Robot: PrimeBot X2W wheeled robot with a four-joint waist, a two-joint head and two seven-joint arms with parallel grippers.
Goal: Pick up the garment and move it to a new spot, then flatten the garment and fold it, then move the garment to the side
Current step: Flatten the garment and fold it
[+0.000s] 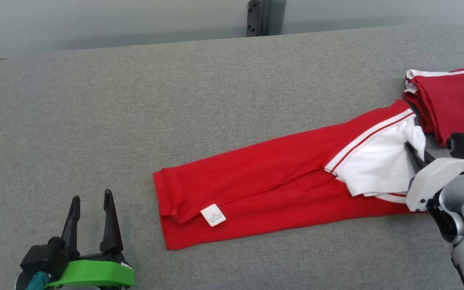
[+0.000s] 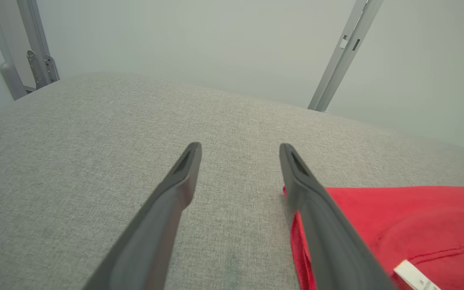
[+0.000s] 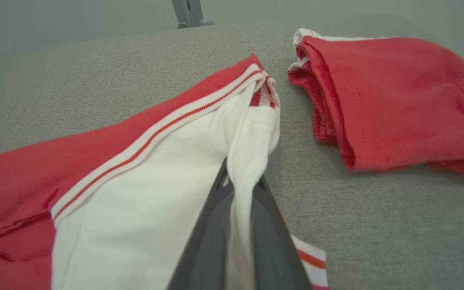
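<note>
A white fold of the garment (image 1: 276,181) covers the tips of my right claw (image 1: 409,148), so I cannot see where they end. The print on the label (image 1: 213,214) is too small to read. The second red bundle (image 1: 449,100) runs off the head view's right edge; my left claw (image 1: 91,194) is cut off at its base.

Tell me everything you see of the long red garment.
The garment is long, red, soft knit, folded into a narrow strip lying flat, slanted across the grey table. Its right end shows a white panel edged with red-and-white stripes; a small white label sits near the left hem. The right tool is shut on a fold of the white cloth.
</note>
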